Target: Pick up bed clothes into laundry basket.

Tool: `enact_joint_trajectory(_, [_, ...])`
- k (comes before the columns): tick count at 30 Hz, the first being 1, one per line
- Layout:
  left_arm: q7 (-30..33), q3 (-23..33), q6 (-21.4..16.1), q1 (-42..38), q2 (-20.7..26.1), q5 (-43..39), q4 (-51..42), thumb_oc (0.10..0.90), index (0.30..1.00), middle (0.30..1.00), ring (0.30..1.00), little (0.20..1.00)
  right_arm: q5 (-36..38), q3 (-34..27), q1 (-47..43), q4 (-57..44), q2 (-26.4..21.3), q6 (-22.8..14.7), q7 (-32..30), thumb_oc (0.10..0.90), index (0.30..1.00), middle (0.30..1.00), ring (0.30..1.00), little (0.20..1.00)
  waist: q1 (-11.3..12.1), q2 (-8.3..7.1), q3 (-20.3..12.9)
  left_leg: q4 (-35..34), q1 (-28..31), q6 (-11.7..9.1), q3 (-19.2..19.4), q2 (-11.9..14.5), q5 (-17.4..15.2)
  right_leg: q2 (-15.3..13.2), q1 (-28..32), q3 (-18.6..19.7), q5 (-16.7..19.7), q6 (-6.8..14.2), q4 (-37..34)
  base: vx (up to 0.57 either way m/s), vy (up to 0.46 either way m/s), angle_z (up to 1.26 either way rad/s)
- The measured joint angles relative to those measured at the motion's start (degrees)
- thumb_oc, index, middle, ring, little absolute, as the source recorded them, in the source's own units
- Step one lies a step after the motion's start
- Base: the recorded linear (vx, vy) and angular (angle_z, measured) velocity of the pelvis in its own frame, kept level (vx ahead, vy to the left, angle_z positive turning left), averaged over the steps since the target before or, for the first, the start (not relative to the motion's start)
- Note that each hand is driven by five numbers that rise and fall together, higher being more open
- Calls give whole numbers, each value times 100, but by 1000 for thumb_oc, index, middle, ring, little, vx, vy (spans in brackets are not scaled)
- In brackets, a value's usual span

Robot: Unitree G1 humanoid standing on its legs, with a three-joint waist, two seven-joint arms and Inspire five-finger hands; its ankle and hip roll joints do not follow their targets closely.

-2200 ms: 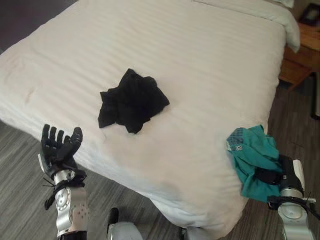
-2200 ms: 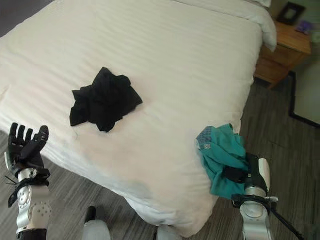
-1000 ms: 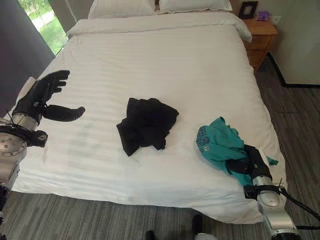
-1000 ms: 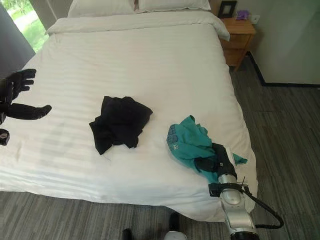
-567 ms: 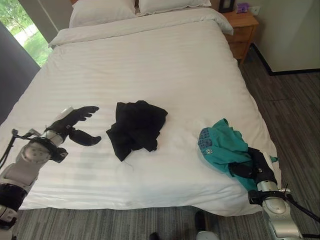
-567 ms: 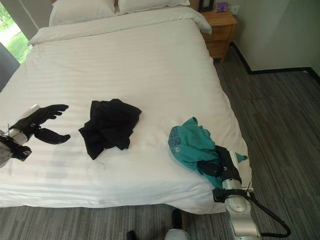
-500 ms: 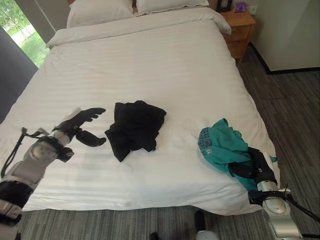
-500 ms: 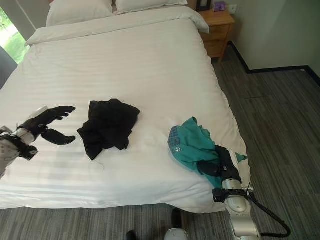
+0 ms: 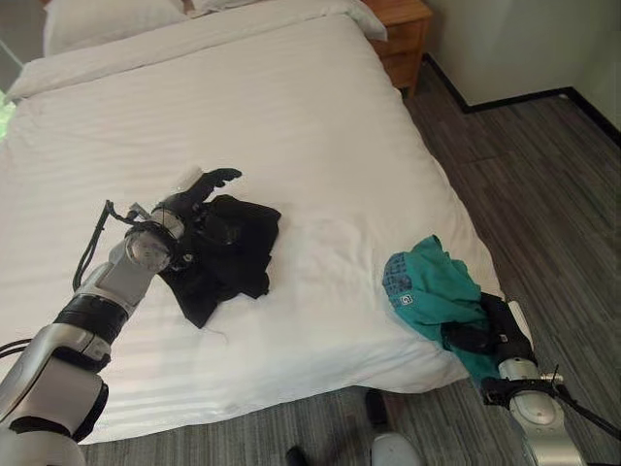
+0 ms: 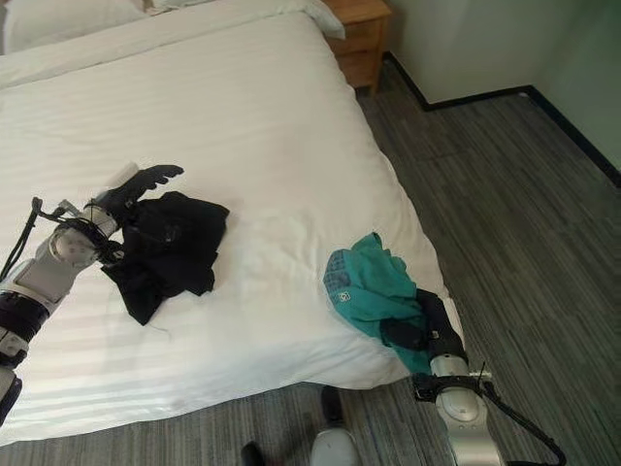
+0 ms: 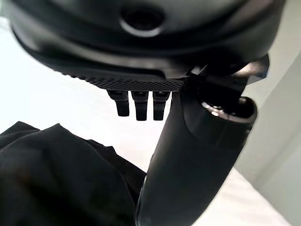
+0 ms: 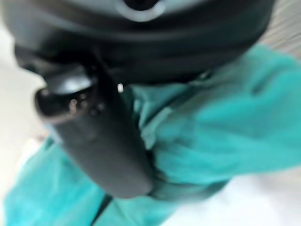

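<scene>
A crumpled black garment (image 9: 233, 254) lies in the middle of the white bed (image 9: 320, 116). My left hand (image 9: 190, 197) is at its far left edge, open, with straight fingers (image 11: 137, 104) reaching over the cloth and the thumb (image 11: 197, 155) beside the black fabric (image 11: 56, 179). A teal garment (image 9: 427, 289) hangs over the bed's near right corner. My right hand (image 9: 485, 330) is shut on it from below, its thumb (image 12: 94, 136) pressed into the teal cloth (image 12: 225, 132).
A wooden nightstand (image 9: 402, 29) stands at the bed's far right corner, with pillows (image 9: 107, 19) along the head. Grey plank floor (image 9: 543, 194) runs along the bed's right side up to a wall with a dark baseboard (image 9: 514, 97).
My left hand has travelled right across the sheet and now reaches the black garment's edge. The right hand keeps its hold on the teal garment. The camera has shifted.
</scene>
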Motion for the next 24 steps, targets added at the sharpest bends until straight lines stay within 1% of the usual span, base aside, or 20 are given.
enact_joint_trajectory(2, [80, -52, 5, -104, 62, 278, 101, 800, 900, 900, 900, 900, 1, -76, 102, 49, 1, 114, -3, 400, 300, 300, 300, 300, 33, -26, 117, -4, 1, 0, 41, 7, 0, -1, -26, 37, 0, 1, 0, 11, 3, -16])
enact_joint_trajectory(3, [99, -48, 68, -107, 86, 452, 137, 800, 900, 900, 900, 900, 1, -159, 315, 247, 3, 169, -11, 400, 300, 300, 300, 300, 33, -46, 202, -6, -14, -1, 107, 6, -1, 18, -70, 94, 12, -12, 0, 22, 6, -18])
enact_joint_trajectory(5, [98, -48, 98, -107, 231, 681, 92, 800, 900, 900, 900, 900, 1, -216, 466, 448, 5, 213, -11, 400, 300, 300, 300, 300, 26, -68, 336, -23, -22, -2, 120, 15, -1, 12, -84, 105, 22, -22, 0, 18, 8, -9])
enact_joint_trajectory(7, [98, -45, 116, -107, 422, 922, 78, 800, 900, 900, 900, 900, 3, -296, 664, 654, 5, 393, -14, 400, 300, 300, 300, 300, 36, -78, 383, -22, -133, -11, 118, 24, 5, 21, -192, 104, 41, -41, 2, 0, 0, 0])
enact_joint_trajectory(9, [98, -44, 138, -107, 598, 1109, 109, 800, 900, 900, 900, 900, 6, -319, 836, 663, 5, 474, -4, 400, 300, 300, 300, 300, 32, -109, 482, -16, -130, -13, 120, 34, 7, 29, -191, 104, 59, -47, 2, 0, 0, 0])
enact_joint_trajectory(12, [98, -45, 227, -106, 625, 1259, 254, 800, 900, 900, 900, 900, 9, -315, 876, 653, 5, 474, 2, 400, 300, 300, 300, 300, 37, -165, 520, -9, -132, -13, 119, 25, 7, 30, -191, 101, 62, -47, 3, -18, 4, 0])
enact_joint_trajectory(14, [98, -47, 194, -104, 619, 1270, 550, 800, 900, 900, 900, 900, 37, -226, 664, 626, -13, 474, 3, 400, 300, 300, 300, 300, 35, -227, 575, -23, -155, -13, 116, 15, 8, 18, -217, 104, 74, -37, 2, -82, 12, 0])
enact_joint_trajectory(16, [73, -106, 239, -109, 616, 1308, 698, 800, 900, 900, 900, 900, 88, -161, 540, 557, -11, 415, 7, 400, 300, 300, 300, 300, 27, -264, 615, -9, -229, -19, 113, 4, 16, 20, -294, 102, 102, -47, 3, -73, 25, 2])
enact_joint_trajectory(17, [72, -144, 242, -109, 616, 1352, 786, 800, 900, 900, 900, 900, 132, -75, 434, 556, -11, 383, 14, 400, 300, 300, 300, 300, 72, -318, 667, 0, -332, -19, 109, -1, 37, 21, -394, 103, 135, -66, 5, -62, 36, 2])
enact_joint_trajectory(18, [66, -137, 230, -79, 592, 1390, 889, 800, 900, 900, 900, 900, 135, -13, 333, 529, -17, 384, 25, 400, 300, 300, 300, 300, 81, -376, 803, 1, -351, -18, 109, -6, 48, 24, -418, 117, 165, -71, 6, -43, 41, -2])
enact_joint_trajectory(20, [45, -18, 216, 97, 562, 1279, 964, 800, 900, 900, 900, 900, 165, 2, 327, 391, -19, 379, 43, 400, 300, 300, 300, 300, 75, -413, 855, -1, -395, -17, 145, -15, 47, 26, -486, 183, 176, -68, 6, -31, 27, -10])
enact_joint_trajectory(22, [46, 256, 203, 139, 490, 1088, 1014, 800, 900, 900, 900, 900, 217, -10, 330, 367, -21, 372, 44, 400, 300, 300, 300, 300, 68, -438, 921, -15, -398, -16, 155, -13, 45, 26, -493, 219, 177, -66, 5, -44, 22, -6])
enact_joint_trajectory(23, [-25, 377, 177, 118, 330, 1013, 1143, 665, 698, 698, 698, 698, 231, -14, 365, 354, -25, 365, 26, 400, 300, 300, 300, 300, 55, -456, 939, -4, -418, -19, 173, -12, 39, 37, -522, 230, 178, -66, 5, -50, 17, 0])
enact_joint_trajectory(24, [-18, 438, 168, -11, 263, 1015, 1324, 411, 316, 316, 316, 316, 235, -7, 362, 355, -35, 367, 20, 400, 300, 300, 300, 300, 70, -436, 936, -26, -422, -19, 167, -13, 39, 29, -522, 231, 180, -60, 5, 0, 0, 0])
